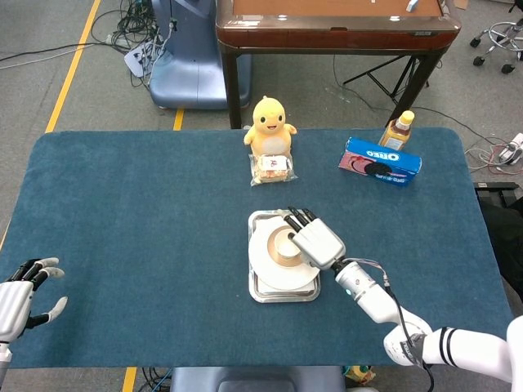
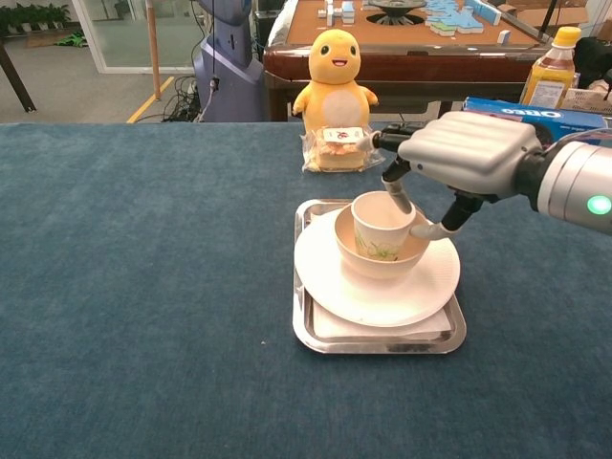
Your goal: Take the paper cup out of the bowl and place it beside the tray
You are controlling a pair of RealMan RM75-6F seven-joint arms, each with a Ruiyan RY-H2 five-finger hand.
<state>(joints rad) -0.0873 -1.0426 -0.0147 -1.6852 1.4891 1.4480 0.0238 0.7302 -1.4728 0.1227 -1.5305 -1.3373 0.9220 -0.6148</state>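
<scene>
A white paper cup (image 2: pixel 381 225) stands upright in a cream bowl (image 2: pixel 382 262), which sits on a white plate (image 2: pixel 359 287) on a metal tray (image 2: pixel 382 342) at mid-table. My right hand (image 2: pixel 469 153) hovers over the cup's right side. One finger reaches down at the cup's far rim and the thumb hangs by the bowl's right edge; the fingers are apart and do not clamp the cup. In the head view the right hand (image 1: pixel 315 241) covers part of the cup (image 1: pixel 283 242). My left hand (image 1: pixel 20 298) hovers at the table's near left corner with its fingers spread, holding nothing.
A yellow plush duck (image 1: pixel 270 122) with a wrapped snack (image 1: pixel 272 167) in front of it sits behind the tray. An Oreo box (image 1: pixel 380 161) and a juice bottle (image 1: pixel 398 129) are at the far right. Blue cloth (image 1: pixel 147 229) lies bare to the left and right of the tray.
</scene>
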